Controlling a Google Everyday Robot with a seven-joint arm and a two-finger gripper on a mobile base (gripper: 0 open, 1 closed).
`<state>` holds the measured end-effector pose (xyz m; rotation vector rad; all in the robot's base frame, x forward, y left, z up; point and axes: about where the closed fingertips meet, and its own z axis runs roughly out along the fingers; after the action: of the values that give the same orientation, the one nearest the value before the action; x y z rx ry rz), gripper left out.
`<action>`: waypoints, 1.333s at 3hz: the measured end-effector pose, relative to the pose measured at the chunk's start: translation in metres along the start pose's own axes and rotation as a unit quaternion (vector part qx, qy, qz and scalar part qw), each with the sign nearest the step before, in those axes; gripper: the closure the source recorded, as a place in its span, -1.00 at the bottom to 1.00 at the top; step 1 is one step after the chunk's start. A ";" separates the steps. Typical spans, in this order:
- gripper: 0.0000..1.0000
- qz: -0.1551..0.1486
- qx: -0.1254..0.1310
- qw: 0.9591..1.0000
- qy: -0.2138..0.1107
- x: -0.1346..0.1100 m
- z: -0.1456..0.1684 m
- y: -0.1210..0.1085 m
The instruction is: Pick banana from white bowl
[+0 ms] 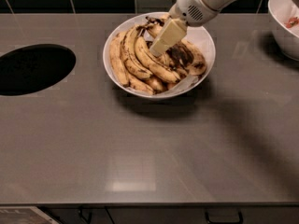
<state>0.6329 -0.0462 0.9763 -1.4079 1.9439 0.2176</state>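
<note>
The white bowl (207, 37) stands at the back middle of the grey counter, holding several bananas on a crumpled paper liner. The banana (185, 57) with the largest black-brown patch lies on the right side of the pile. Yellower bananas (133, 59) fill the left side. My gripper (161, 43) reaches down from the upper right into the bowl. Its cream tip rests among the bananas in the middle of the pile, just left of the dark banana. It covers part of the bananas behind it.
A second white bowl (283, 31) with reddish bits stands at the far right edge. A round black hole (32, 69) is cut in the counter at the left. A dark tiled wall runs behind the counter.
</note>
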 end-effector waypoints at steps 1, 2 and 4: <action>-0.50 0.010 0.004 1.000 -0.015 0.002 0.004 -0.002; -0.42 0.021 0.009 0.999 -0.028 0.008 0.007 -0.007; -0.40 0.031 0.015 0.999 -0.027 0.011 0.009 -0.025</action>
<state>0.6572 -0.0596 0.9689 -1.3114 1.9400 0.2510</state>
